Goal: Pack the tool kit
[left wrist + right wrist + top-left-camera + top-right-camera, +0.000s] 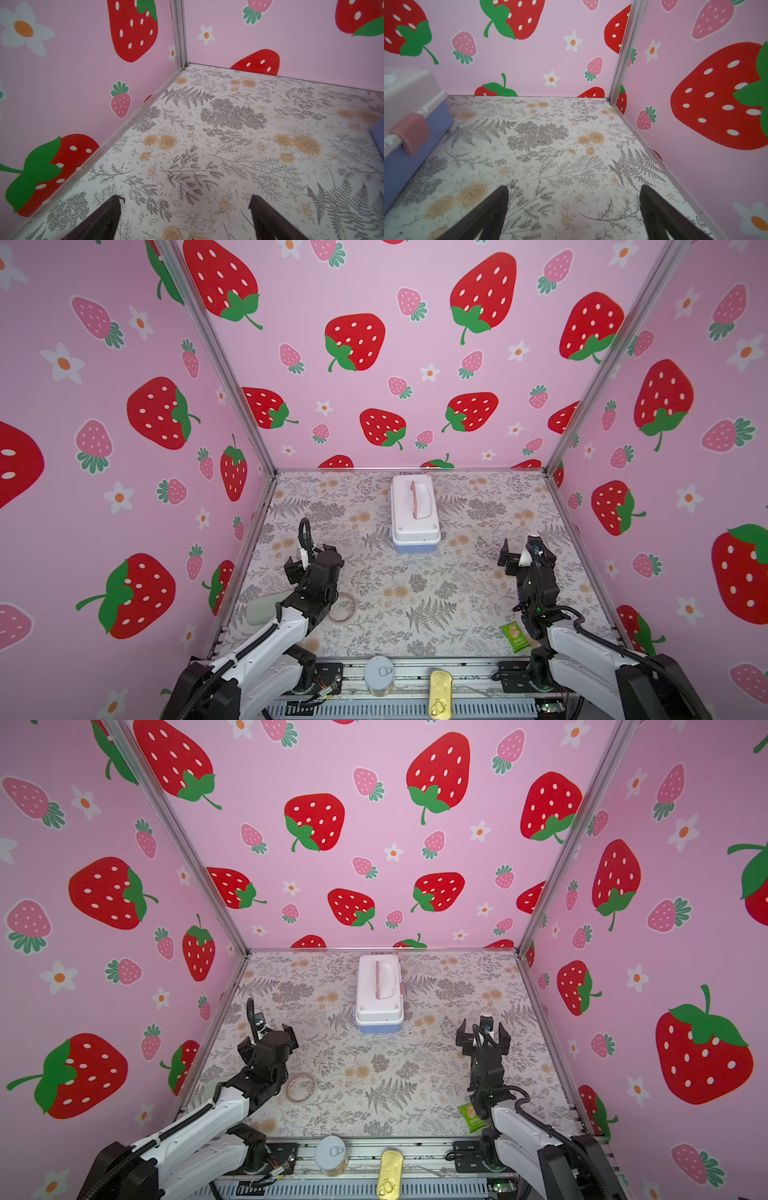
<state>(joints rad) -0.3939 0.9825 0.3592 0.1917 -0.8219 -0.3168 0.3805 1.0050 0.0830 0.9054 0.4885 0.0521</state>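
Observation:
The tool kit (pixel 414 510) (pixel 379 990) stands towards the back middle of the table. Its white lid is down on the light blue base and the pink handle lies flat on top. The right wrist view shows its side (pixel 409 99) and pink latch (pixel 413 133). A blue sliver of the kit's base (pixel 377 137) shows in the left wrist view. My left gripper (pixel 311 559) (pixel 268 1040) (pixel 185 200) is open and empty, left of and nearer than the kit. My right gripper (pixel 519 558) (pixel 484 1038) (pixel 574 189) is open and empty, to the kit's right.
A pale green oblong case (pixel 266 608) lies partly under the left arm. A tape ring (pixel 343 608) (pixel 302 1088) lies beside that arm. By the right arm is a green packet (pixel 515 637). A round grey tin (pixel 379 674) and a gold tin (pixel 440 695) sit on the front rail. Walls enclose three sides.

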